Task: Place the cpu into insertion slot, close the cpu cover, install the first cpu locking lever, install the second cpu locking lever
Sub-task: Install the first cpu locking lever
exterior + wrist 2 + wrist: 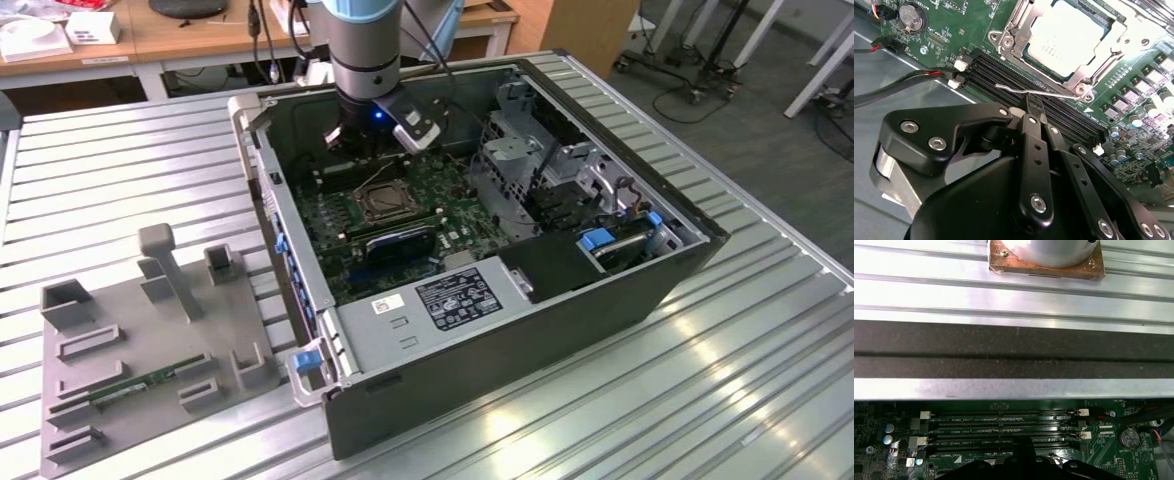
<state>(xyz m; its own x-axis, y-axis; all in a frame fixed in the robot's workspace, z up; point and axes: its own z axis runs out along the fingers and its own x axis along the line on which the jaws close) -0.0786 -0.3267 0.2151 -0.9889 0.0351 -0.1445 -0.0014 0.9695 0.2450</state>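
Note:
The cpu (1066, 35), a pale square chip, lies in the insertion slot (378, 200) on the green motherboard (954, 25) inside the opened computer case (641, 290). The silvery cpu cover (1015, 35) lies down around the chip like a frame. A thin wire locking lever (1054, 94) reaches from the socket's corner out over the black memory slots (1004, 75). My gripper (1034, 102) is shut with nothing between its fingers, and its tip is at this lever, seemingly touching it. In the exterior view the gripper (358, 150) hangs inside the case just behind the socket.
Case walls enclose the board, with a metal drive cage (534, 170) and a power supply (454, 300) on the exterior view's right. A grey fixture tray (147, 330) holding a memory stick (134, 385) lies left of the case on the ribbed metal table (747, 400). Cables (899, 85) run near the board's edge.

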